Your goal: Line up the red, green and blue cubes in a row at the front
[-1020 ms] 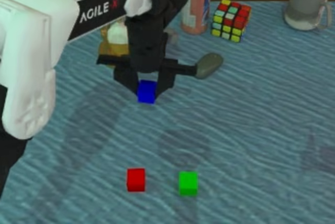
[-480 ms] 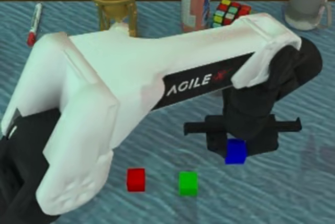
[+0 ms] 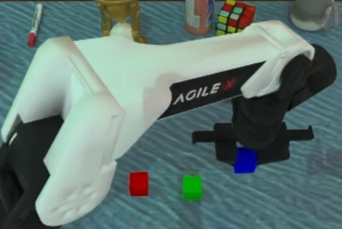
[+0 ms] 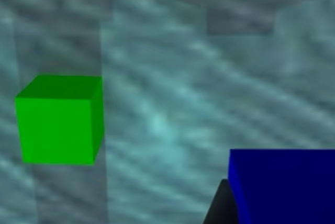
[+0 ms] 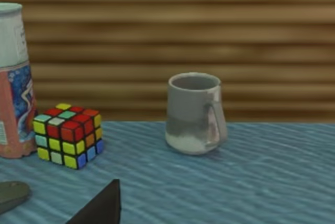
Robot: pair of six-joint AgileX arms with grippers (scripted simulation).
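Fingers of the left gripper (image 3: 246,154) pinch the blue cube (image 3: 246,160), holding it over the near part of the desk (image 3: 299,79), right of the other two cubes. Going left to right along the near edge: the red cube (image 3: 139,183) sits flat on the desk, the green cube (image 3: 192,187) sits just right of it with a gap between, and the blue cube comes last, a little farther from the near edge than those two. Whether it already touches the desk cannot be told from the top view; the left wrist view shows it low, with the green cube (image 4: 58,119) off to one side and well apart. The main risk, as I judge it, is release in the wrong spot: let go now, the blue cube would land out of line with the row. An early release from height could make it tumble or roll toward the green cube. A drag on withdrawal could also skew it. Far right, the mug (image 3: 316,3) and puzzle cube (image 3: 235,19) stand clear. Only a dark sliver of the right gripper shows in its wrist view, so its fingers cannot be judged.
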